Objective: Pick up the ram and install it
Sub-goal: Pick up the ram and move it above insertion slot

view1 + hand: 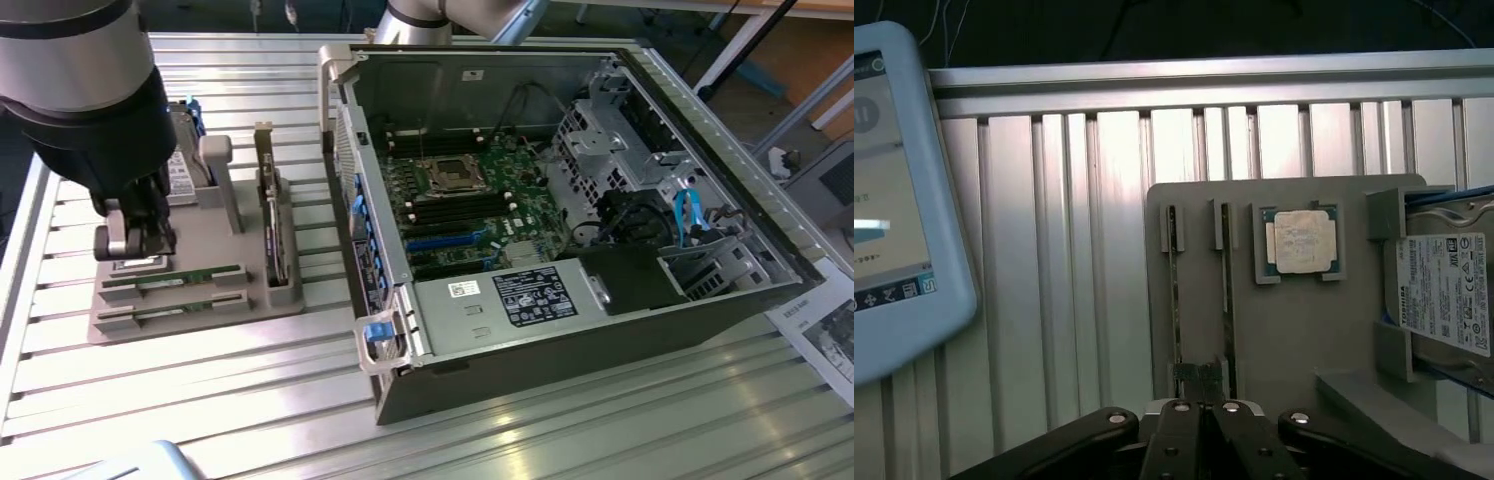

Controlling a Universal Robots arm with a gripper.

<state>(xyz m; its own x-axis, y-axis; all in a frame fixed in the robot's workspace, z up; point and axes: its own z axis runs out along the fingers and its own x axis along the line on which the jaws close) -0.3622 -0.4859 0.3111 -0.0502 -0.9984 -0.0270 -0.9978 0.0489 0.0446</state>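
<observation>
Ram: we record two boards, the nearer ram stick (171,306) and the farther ram stick (176,273). Each is seated on edge in its own slot at the near end of the grey fixture (200,325), which rests on the slatted table (561,440) at the left of the scene. Neither is lifted. The gripper (1199,380) hangs over the fixture with its fingers pressed together and nothing between them. In the wrist view the tips sit over the gap between the two sticks, at one end of them. We cannot tell how high it stands above them.

Our judgement on the pick: shut jaws cannot straddle a board, so they must spread before any descent. They should be centred on one stick, not on the gap, with a pad on each flat face. A grip at mid-length would keep the board from tipping. The lift should run straight up along the slot, since a sideways pull could bind the board or disturb its neighbour just beside it.

Just beyond the sticks the processor (1304,242) lies in its recess. The expansion card (276,240) stands along the fixture's right side, and the hard drive (1444,295) sits at the far end. All three want a clear berth. To the right, the open computer case (441,330) shows its motherboard (467,200).
</observation>
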